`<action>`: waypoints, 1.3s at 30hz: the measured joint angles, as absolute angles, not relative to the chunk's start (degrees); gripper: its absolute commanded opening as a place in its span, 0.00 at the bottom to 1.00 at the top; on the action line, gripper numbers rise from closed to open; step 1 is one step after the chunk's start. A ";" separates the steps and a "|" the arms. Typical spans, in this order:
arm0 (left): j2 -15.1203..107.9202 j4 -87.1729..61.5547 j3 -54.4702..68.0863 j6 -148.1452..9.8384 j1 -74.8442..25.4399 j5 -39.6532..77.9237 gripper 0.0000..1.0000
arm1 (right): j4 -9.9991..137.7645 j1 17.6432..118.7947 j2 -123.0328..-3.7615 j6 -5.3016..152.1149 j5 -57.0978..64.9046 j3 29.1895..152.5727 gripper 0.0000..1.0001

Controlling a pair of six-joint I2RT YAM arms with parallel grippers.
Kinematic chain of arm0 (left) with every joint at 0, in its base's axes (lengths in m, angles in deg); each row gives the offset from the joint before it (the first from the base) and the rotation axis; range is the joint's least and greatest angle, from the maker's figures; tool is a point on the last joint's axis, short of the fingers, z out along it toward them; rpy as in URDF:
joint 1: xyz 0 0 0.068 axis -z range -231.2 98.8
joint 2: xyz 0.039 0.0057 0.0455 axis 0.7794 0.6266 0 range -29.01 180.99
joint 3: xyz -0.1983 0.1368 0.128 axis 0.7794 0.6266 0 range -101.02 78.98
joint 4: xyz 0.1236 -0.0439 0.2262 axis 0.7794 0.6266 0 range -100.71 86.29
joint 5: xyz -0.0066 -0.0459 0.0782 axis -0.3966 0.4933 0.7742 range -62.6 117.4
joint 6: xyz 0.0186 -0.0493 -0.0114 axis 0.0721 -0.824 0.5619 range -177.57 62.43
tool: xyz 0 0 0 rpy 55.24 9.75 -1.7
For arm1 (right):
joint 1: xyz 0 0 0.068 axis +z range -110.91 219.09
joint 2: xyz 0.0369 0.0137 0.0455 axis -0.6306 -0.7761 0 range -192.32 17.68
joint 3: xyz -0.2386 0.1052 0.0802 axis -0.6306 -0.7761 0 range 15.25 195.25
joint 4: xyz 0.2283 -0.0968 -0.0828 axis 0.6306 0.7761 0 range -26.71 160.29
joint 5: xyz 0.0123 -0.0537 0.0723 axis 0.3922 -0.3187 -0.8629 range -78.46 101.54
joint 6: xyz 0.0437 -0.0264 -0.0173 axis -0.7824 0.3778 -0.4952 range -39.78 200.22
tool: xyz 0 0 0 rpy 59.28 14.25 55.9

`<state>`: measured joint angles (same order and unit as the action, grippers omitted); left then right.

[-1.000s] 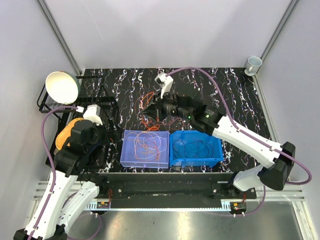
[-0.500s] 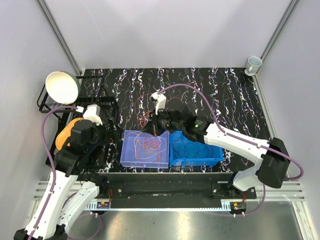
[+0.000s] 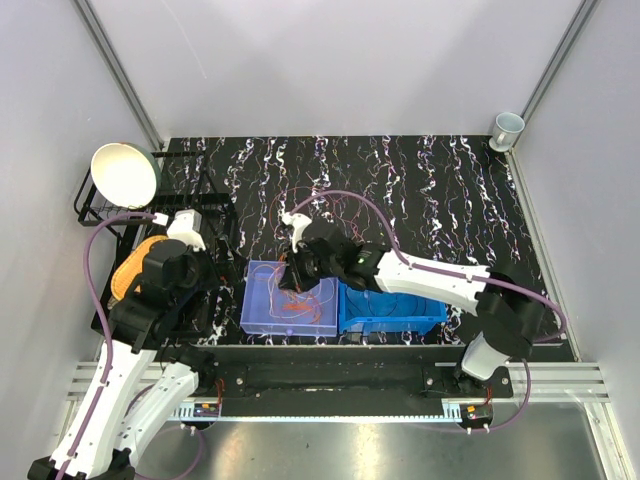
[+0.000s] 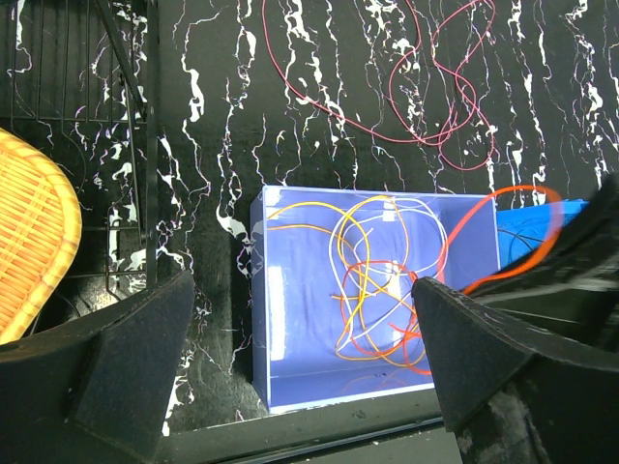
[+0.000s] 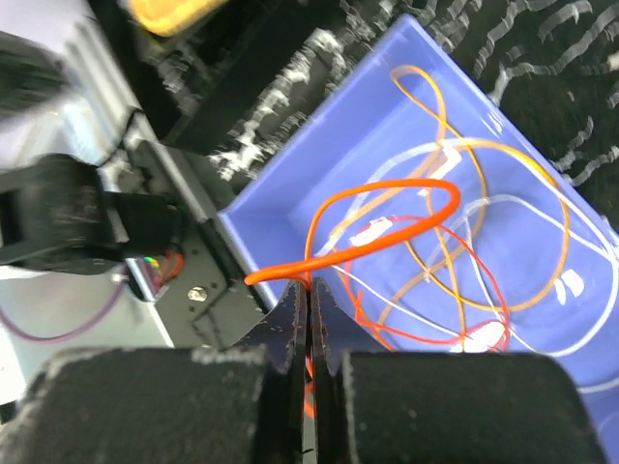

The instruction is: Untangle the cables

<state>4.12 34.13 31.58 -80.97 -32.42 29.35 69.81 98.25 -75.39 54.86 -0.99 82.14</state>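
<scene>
Two fingers of the right gripper (image 5: pixel 308 290) are pinched together on an orange cable (image 5: pixel 387 227), directly above the pale blue bin (image 4: pixel 290 338). To do this well, I would lower the loop until it slackens inside the bin and only then let go, so it does not drag up the orange, white and red cables (image 4: pixel 377 290) lying there. The left gripper (image 4: pixel 300 285) hangs left of the bin, spread wide and holding nothing. A red cable (image 4: pixel 426 92) lies on the table (image 4: pixel 222 97) beyond the bin. The orange cable's tail is hidden below the pinching fingers. Whether it is snagged on the others cannot be told. The contents of the darker bin (image 3: pixel 400 305), right of the pale one, are hard to make out.
</scene>
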 measured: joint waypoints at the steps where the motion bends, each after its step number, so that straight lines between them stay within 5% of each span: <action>1: 4.12 34.13 31.58 -80.97 -32.42 29.35 0.99 | 70.38 98.34 -75.96 54.86 -0.44 82.16 0.00; 22: 4.12 34.13 31.62 -80.97 -32.42 29.35 0.99 | 86.62 99.47 -84.53 58.64 9.15 88.46 0.00; 30: 4.12 34.13 31.62 -80.97 -32.42 29.37 0.99 | 92.00 99.65 -85.27 59.95 11.49 91.71 0.41; 39: 4.12 34.13 31.67 -80.97 -32.42 29.37 0.99 | 98.14 99.76 -84.03 61.52 14.53 96.81 0.50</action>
